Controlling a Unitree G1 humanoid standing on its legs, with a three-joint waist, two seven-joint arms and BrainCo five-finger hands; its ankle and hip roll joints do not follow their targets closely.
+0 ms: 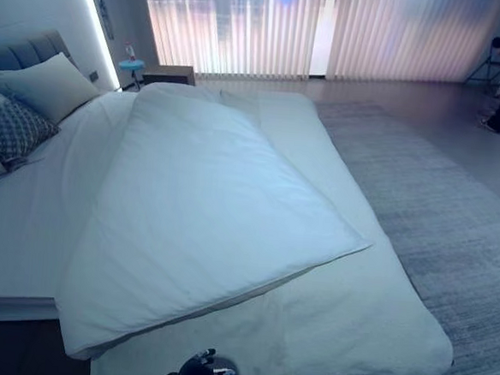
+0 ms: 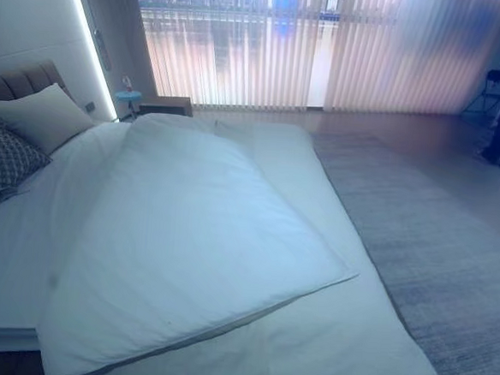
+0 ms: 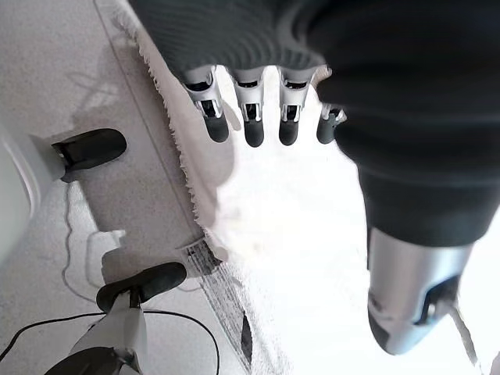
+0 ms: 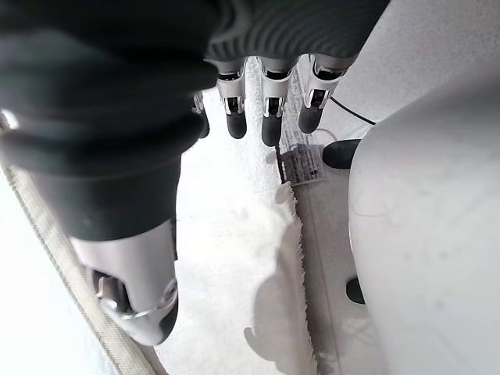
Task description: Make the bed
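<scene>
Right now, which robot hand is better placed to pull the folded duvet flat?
Probably right: the duvet has its folded corner toward that side. Left robot hand and right robot hand both hang open.

A wide low bed with a white sheet carries a large white duvet. The duvet lies askew, turned at an angle to the mattress, one pointed corner reaching toward the bed's right edge. Its lower corner hangs over the near edge. A second white cover lies beneath it, draped over the near right corner.
</scene>
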